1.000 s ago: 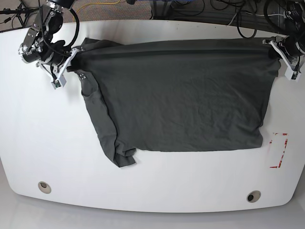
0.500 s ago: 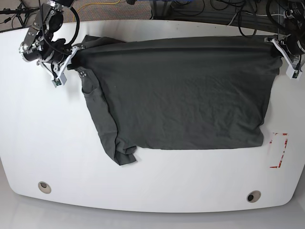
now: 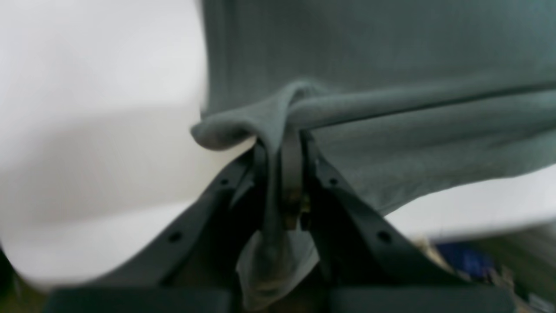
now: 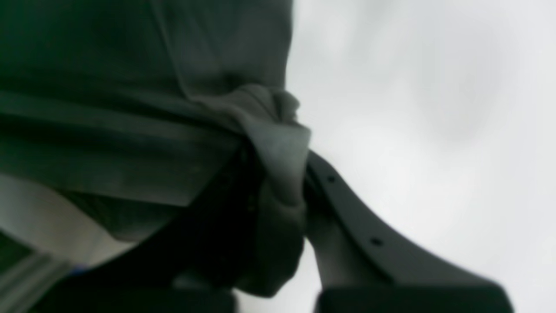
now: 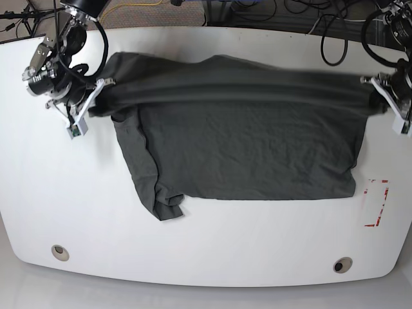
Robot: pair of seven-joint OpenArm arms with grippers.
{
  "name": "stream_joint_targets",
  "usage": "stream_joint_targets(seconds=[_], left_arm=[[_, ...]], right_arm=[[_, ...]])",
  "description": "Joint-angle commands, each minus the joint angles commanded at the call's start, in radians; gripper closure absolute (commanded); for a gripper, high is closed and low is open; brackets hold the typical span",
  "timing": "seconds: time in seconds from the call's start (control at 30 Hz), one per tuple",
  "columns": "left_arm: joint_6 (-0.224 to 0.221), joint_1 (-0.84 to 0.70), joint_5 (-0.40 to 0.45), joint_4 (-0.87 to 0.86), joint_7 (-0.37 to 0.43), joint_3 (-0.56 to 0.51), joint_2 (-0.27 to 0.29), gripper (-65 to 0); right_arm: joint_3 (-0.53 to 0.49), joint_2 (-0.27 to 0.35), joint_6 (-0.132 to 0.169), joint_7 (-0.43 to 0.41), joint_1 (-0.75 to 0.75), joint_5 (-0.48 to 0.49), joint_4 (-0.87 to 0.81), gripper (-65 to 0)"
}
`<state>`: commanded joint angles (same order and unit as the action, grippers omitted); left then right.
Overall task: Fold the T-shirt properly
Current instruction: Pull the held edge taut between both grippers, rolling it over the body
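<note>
Base view had the T-shirt (image 5: 244, 141) spread across the upper middle of the white table (image 5: 206, 257), its long axis running left-right across the frame. My right gripper (image 5: 87, 111) was at the upper left, my left gripper (image 5: 389, 96) at the far right edge, and each was clamped on one end of the shirt's top edge. That edge looked lifted and pulled into a taut ridge between the two of them, while the lower part lay flat on the table below.

From the left wrist cam the fingers were pinched narrow on a bunched corner of fabric, with the cloth running off toward the upper right of that frame. Right wrist cam was the same deal, blurry, with a wad of fabric wedged between the jaws and the rest running off to the left.

So the body of the shirt sat toward the frame's bottom from both grippers, about equally near each. My guess is the fold goes that way, both arms together.
</note>
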<state>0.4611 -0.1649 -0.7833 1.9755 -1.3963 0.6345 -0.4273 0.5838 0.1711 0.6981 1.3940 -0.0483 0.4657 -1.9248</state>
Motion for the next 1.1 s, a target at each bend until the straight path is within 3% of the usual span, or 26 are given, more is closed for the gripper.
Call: stream_joint_targets(seconds=[0.43, 0.73, 0.97, 1.1], left_arm=[[-0.002, 0.250, 0.003, -0.005, 0.000, -0.020, -0.006, -0.6], [-0.002, 0.227, 0.005, -0.005, 0.000, -0.018, -0.034, -0.6], [-0.003, 0.226, 0.006, -0.008, 0.000, -0.015, -0.029, -0.6], [-0.003, 0.229, 0.006, -0.008, 0.000, -0.018, -0.029, -0.6]], right_arm=[[-0.008, 0.006, 0.000, 0.002, 0.233, -0.006, 0.058, 0.0], [-0.006, 0.023, 0.000, -0.005, 0.247, -0.006, 0.206, 0.0], [-0.011, 0.021, 0.000, -0.101, 0.281, -0.006, 0.325, 0.0], [-0.011, 0.026, 0.000, -0.115, 0.342, -0.008, 0.420, 0.0]])
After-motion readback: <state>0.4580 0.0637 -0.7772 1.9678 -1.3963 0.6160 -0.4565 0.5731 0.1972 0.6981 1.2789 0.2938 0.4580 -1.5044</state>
